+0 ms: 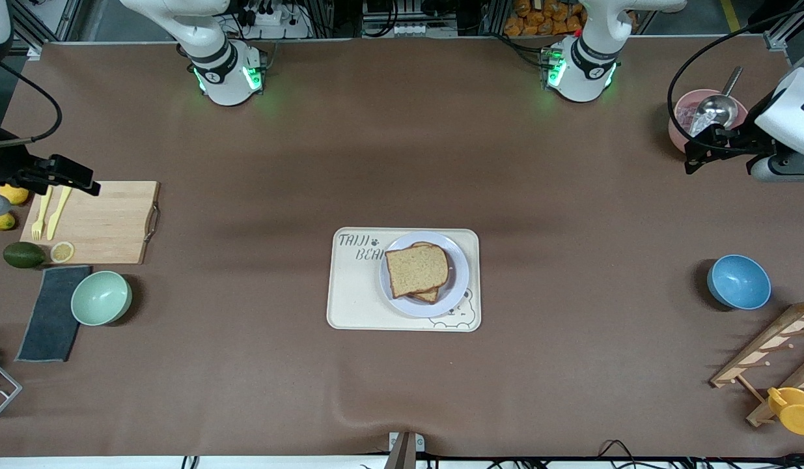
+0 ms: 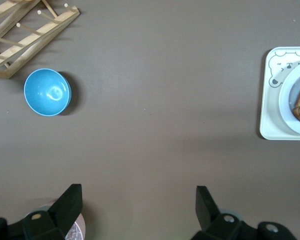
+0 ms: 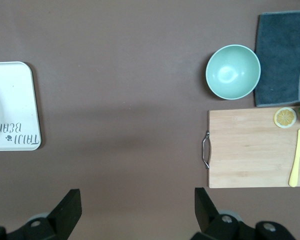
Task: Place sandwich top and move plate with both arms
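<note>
Both grippers' fingers gape well apart from the sandwich top (image 1: 416, 268).

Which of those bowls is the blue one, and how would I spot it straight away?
Start at the cream tray in the middle of the table, then look toward the left arm's end. The blue bowl sits there alone on the brown mat, beside a wooden rack. The pink bowl holds a metal scoop, and the green bowl sits at the right arm's end.

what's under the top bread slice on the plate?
Under the sandwich top a second bread slice peeks out at its camera-side edge, both on the plate. Whatever lies between the slices is covered.
</note>
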Controlling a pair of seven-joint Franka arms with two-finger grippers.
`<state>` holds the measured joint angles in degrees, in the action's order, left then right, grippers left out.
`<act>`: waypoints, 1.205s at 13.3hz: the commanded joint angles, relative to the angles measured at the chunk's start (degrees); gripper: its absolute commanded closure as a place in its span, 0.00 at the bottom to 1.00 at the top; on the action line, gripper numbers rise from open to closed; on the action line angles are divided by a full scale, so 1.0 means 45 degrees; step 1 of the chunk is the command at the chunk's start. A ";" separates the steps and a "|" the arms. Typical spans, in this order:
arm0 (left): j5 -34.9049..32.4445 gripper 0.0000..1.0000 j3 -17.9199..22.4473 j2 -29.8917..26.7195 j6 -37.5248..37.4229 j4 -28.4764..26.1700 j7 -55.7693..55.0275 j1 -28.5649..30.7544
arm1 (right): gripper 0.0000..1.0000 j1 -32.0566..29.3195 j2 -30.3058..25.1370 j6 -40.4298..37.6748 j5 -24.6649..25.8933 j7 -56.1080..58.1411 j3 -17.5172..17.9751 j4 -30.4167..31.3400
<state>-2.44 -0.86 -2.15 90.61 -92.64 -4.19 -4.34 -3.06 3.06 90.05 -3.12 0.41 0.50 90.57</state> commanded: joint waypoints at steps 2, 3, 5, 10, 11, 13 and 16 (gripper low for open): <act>-0.0160 0.00 -0.0004 -0.0108 0.0020 0.0059 -0.1100 -0.0070 | 0.00 0.0405 0.0297 0.0417 -0.0399 -0.0266 0.0006 -0.0049; -0.0160 0.00 -0.0004 -0.0108 0.0020 0.0059 -0.1101 -0.0070 | 0.00 0.0426 0.0336 0.0456 -0.0594 -0.0285 0.0006 -0.0049; -0.0121 0.00 -0.0004 -0.0127 0.0000 0.0040 -0.1120 -0.0070 | 0.00 0.0678 0.0492 0.0748 -0.0888 -0.0286 -0.0013 -0.0069; -0.0102 0.00 -0.0004 -0.0127 0.0000 0.0059 -0.1101 -0.0031 | 0.00 0.0895 0.0844 0.1179 -0.0870 -0.0286 -0.0013 -0.0185; -0.0102 0.00 -0.0004 -0.0127 0.0000 0.0059 -0.1101 -0.0012 | 0.00 0.0895 0.0883 0.1237 -0.0889 -0.0305 -0.0013 -0.0186; -0.0102 0.00 -0.0004 -0.0108 0.0000 0.0078 -0.0946 0.0008 | 0.00 0.1224 0.1214 0.1762 -0.0948 -0.0964 -0.0013 -0.0147; -0.0102 0.00 -0.0004 -0.0108 -0.0058 0.0059 -0.0925 0.0028 | 0.00 0.1947 0.1779 0.2466 -0.1045 -0.1594 -0.0013 -0.0186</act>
<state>-2.44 -0.75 -2.18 90.61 -92.41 -8.06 -4.20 3.61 9.05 99.89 -6.94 -4.68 0.66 90.64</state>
